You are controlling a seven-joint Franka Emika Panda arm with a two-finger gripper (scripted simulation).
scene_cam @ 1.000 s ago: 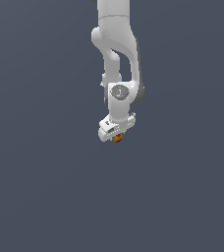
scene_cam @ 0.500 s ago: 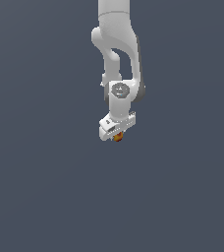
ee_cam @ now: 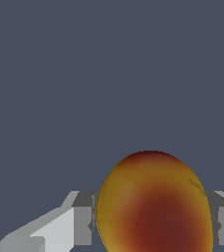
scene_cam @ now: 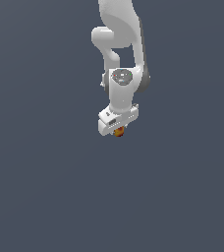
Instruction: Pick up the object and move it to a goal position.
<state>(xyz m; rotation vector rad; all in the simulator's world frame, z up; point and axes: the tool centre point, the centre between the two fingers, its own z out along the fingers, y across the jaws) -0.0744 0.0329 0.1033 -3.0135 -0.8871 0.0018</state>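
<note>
Flat slate-grey background behind a white arm gripping a small fruit-like object.

Roundish and orange-yellow with a dark red blush, the object (ee_cam: 155, 204) sits between the two fingers (ee_cam: 82, 219), which press against its sides; the gripper (scene_cam: 119, 131) is clamped on it, and it peeks out just beneath the white hand.

object (ee_cam: 155, 206) between the fingers (ee_cam: 82, 224), under arm (scene_cam: 121, 59)

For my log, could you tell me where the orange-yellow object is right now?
In the exterior view the object sits just under the white claw near the frame's middle; the wrist view shows it between the grey fingers, one on each side.
</note>
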